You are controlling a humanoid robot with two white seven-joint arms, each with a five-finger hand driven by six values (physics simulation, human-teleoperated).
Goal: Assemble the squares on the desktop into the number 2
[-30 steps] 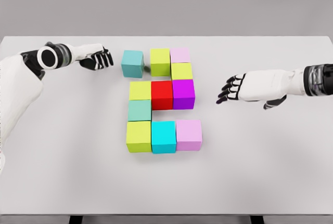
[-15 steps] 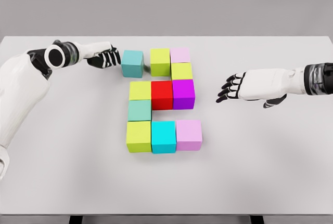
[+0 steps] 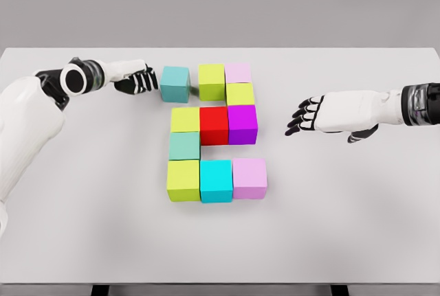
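Left robot hand (image 3: 137, 80) with curled fingers lies on the white surface (image 3: 82, 227), its fingertips just beside the left face of a lone teal cube (image 3: 175, 83); contact cannot be confirmed, and it grips nothing. Right robot hand (image 3: 311, 116) hovers at the right, fingers spread and relaxed, empty, well apart from the blocks.

Head view, eleven cubes in all. Yellow-green, four: top (image 3: 212, 81), right of top (image 3: 240, 94), middle-left (image 3: 185, 119), bottom-left (image 3: 183, 180). Teal, two: the lone cube and one (image 3: 184, 145) in the left column. Pale pink, two: top-right (image 3: 238, 72), bottom-right (image 3: 249, 177). Red (image 3: 214, 125), purple (image 3: 242, 123) and cyan (image 3: 216, 180), one each. The lone teal cube stands just left of the top yellow-green cube, a narrow gap between them; the other ten sit packed together.
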